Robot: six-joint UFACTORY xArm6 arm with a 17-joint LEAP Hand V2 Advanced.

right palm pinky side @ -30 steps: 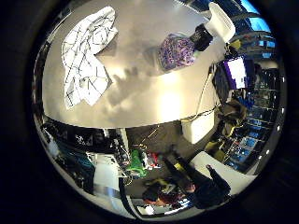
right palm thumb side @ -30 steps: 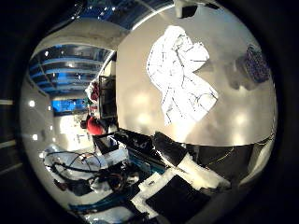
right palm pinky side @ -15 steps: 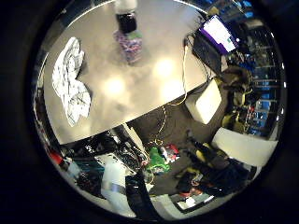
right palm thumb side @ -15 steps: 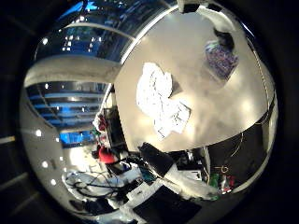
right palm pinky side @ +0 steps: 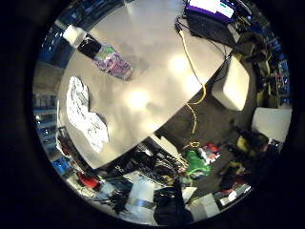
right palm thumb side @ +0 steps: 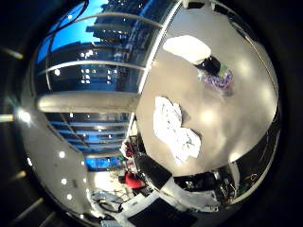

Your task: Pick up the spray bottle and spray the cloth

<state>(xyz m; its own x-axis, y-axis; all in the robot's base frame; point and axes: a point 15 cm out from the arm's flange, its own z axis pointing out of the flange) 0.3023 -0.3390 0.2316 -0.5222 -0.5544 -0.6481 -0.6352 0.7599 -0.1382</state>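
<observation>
Spray bottle (right palm pinky side: 110, 61) stands on table (right palm pinky side: 157, 81) (near cloth (right palm pinky side: 86, 114)), far from palm.

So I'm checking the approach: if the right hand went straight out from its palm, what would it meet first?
Probably bare table, between the spray bottle and the cloth; depth is unclear.

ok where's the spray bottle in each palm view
Little finger side view: the spray bottle stands on the grey table, apart from the white cloth.
Thumb side view: it stands on the same table, with the cloth nearer the table's edge.
Shared landmark: the crumpled white cloth.
</observation>
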